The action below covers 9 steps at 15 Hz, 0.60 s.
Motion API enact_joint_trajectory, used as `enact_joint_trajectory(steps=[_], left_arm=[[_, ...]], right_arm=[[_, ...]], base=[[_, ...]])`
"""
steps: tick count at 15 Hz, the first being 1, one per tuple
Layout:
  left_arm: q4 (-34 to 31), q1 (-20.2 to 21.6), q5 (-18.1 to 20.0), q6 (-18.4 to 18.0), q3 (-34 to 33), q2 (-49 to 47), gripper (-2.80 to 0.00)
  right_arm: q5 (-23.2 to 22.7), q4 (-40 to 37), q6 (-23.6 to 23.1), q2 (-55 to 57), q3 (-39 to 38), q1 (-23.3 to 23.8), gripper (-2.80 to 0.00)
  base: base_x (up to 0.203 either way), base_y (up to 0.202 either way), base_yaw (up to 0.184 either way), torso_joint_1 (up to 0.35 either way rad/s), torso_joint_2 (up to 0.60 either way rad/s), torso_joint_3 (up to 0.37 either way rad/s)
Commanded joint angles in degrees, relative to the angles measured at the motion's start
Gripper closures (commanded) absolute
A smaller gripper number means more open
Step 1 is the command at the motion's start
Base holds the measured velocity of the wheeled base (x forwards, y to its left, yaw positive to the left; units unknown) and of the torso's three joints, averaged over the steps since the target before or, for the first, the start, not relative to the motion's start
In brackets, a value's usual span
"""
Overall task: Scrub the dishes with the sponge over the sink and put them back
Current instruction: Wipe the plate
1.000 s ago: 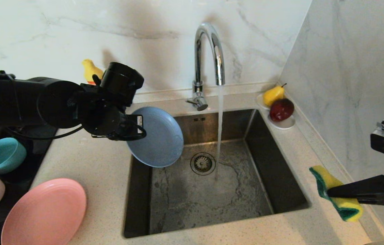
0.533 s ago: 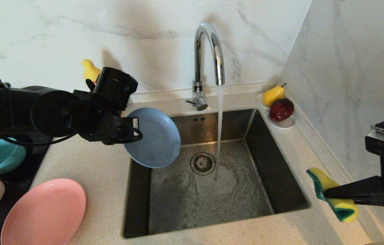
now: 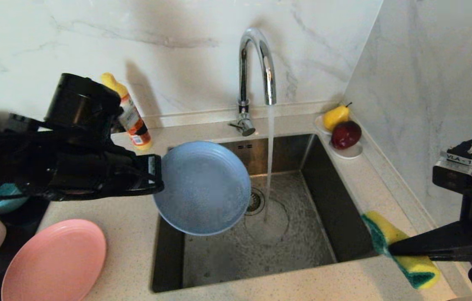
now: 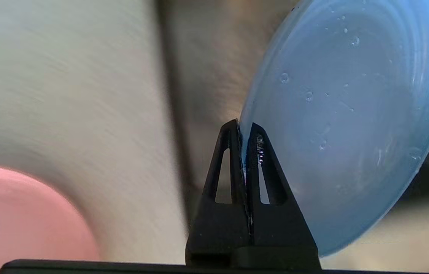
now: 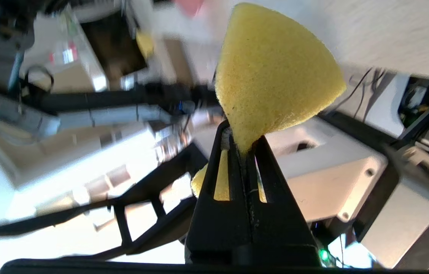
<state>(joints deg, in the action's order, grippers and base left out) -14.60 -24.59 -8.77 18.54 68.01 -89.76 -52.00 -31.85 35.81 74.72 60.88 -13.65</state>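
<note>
Sink (image 3: 345, 200), left tool (image 4: 244, 131) clamping blue plate (image 3: 204, 188)

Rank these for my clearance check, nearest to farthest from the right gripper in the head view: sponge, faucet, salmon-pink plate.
1. Sponge: clamped in the right gripper at the sink's right edge.
2. Faucet: behind the sink, centre.
3. Salmon-pink plate: on the counter, far left.

I can read only one marking: a white label (image 3: 456, 159) on the camera block at my right wrist (image 3: 455, 174), which seems to say "VLA - 14". The orange bottle (image 3: 132, 120) behind my left arm carries a white printed label, but I can't make out its words. A small white sticker (image 3: 151, 166) near my left gripper is illegible too.
</note>
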Motion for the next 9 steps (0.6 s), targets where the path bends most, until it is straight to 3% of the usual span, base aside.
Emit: enact_joint_trajectory(steps=[1,5,9], left_arm=[[2.5,-0.1,7.6,-1.5,-7.0,7.4,0.00],[18.6,-0.6,10.9,-12.8,-20.4,11.6,0.00],[25.7,-2.9,11.1,-14.7,-24.3,12.8,0.00]], right_arm=[[-0.2,-0.6,0.3,1.7,2.0,-5.9,0.00],[2.8,-1.1,0.5,7.8,5.9,-15.8,0.00],[6.9,-2.5,0.5,14.2,13.3,-22.1,0.00]], base=[[0.000,0.000,0.000,0.000,0.00,0.000],[0.000,0.000,0.000,0.000,0.00,0.000],[0.000,0.000,0.000,0.000,0.00,0.000]])
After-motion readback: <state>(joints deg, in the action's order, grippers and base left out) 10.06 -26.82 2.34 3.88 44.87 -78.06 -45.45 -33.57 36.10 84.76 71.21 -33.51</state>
